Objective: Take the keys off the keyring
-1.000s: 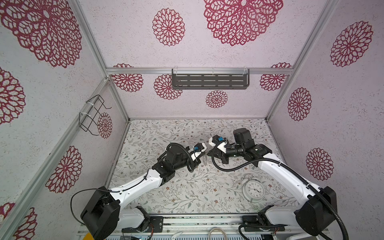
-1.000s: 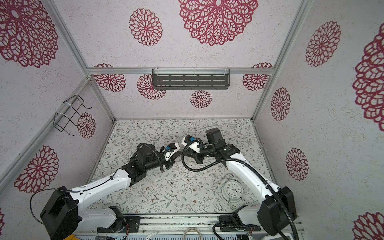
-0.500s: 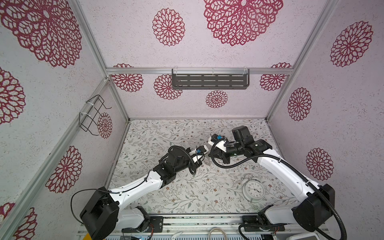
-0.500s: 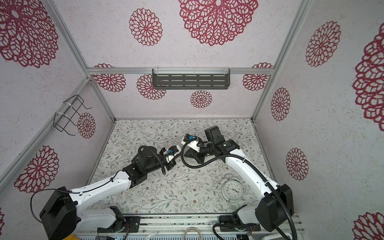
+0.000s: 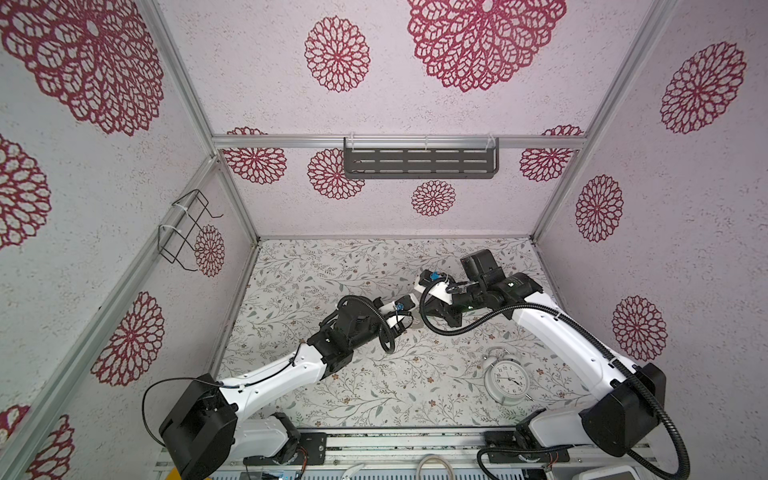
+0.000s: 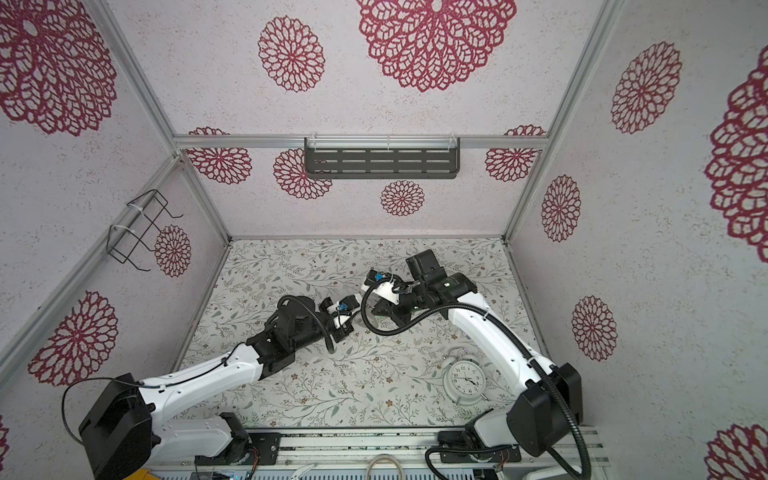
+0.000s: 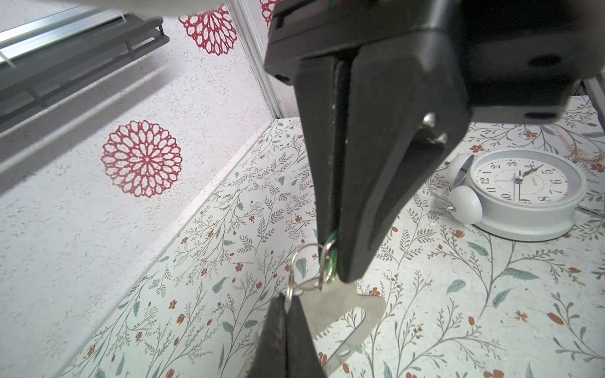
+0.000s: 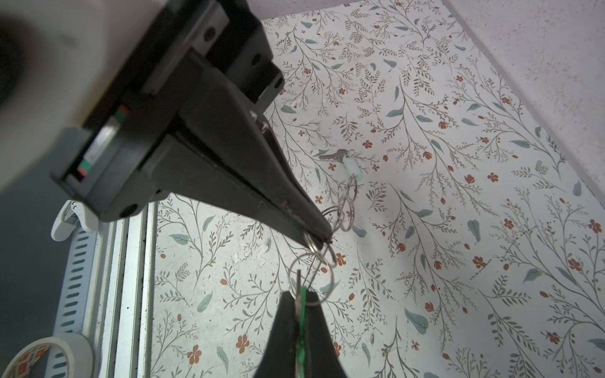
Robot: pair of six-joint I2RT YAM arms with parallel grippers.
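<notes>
Both grippers meet above the middle of the floor. In the right wrist view my right gripper (image 8: 301, 296) is shut on the green tag (image 8: 302, 314) of one key. My left gripper (image 8: 322, 234) is shut on a small wire ring (image 8: 312, 243). A chain of rings leads from there to the second key (image 8: 332, 155) with its pale tag (image 8: 349, 167). In the left wrist view the flat dull keyring (image 7: 332, 309) hangs off the rings between my left gripper (image 7: 285, 297) and right gripper (image 7: 340, 273). In both top views the left gripper (image 5: 406, 323) and right gripper (image 5: 432, 320) nearly touch.
A white alarm clock (image 5: 506, 378) lies on the floral floor at front right, also clear in the left wrist view (image 7: 523, 186). A grey shelf (image 5: 419, 163) hangs on the back wall and a wire basket (image 5: 187, 228) on the left wall. A tape roll (image 8: 49, 356) lies off the floor's front.
The left arm has shifted slightly right and toward the front, and the right wrist has edged left with it. Both grippers have stayed shut on what they hold.
</notes>
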